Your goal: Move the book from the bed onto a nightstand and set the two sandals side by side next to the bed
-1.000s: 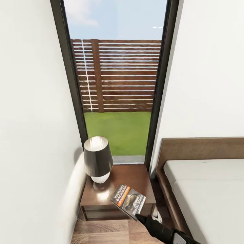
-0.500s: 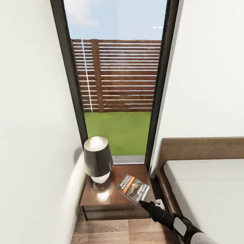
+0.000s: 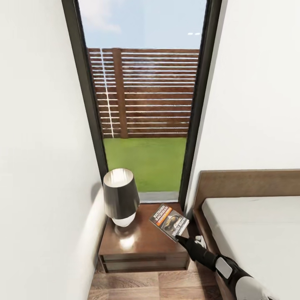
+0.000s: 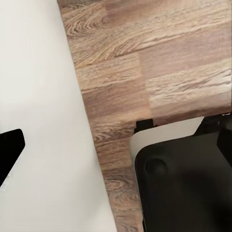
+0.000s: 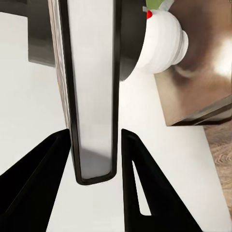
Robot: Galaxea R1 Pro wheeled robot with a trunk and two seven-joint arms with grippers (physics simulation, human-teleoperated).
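The book point(image 3: 168, 221), with a dark cover, an orange band and white lettering, hangs over the back right part of the nightstand point(image 3: 137, 246). My right gripper point(image 3: 180, 237) is shut on the book's near edge. In the right wrist view the book point(image 5: 92, 96) stands edge-on between the two black fingers point(image 5: 41, 183), so my right gripper point(image 5: 94, 169) pinches its lower end. I cannot tell whether the book touches the nightstand top. The bed point(image 3: 254, 233), with its brown headboard and grey mattress, lies to the right. The sandals are out of view.
A dark-shaded lamp point(image 3: 121, 193) on a white base point(image 5: 162, 41) takes up the nightstand's left half. A tall black-framed window point(image 3: 143, 104) stands behind it, and a white wall point(image 3: 41, 166) closes the left side. The left wrist view shows plank floor point(image 4: 145, 72) and my dark base point(image 4: 188, 188).
My right arm has carried the book farther away and to the right, from the nightstand's front edge to its back right part.
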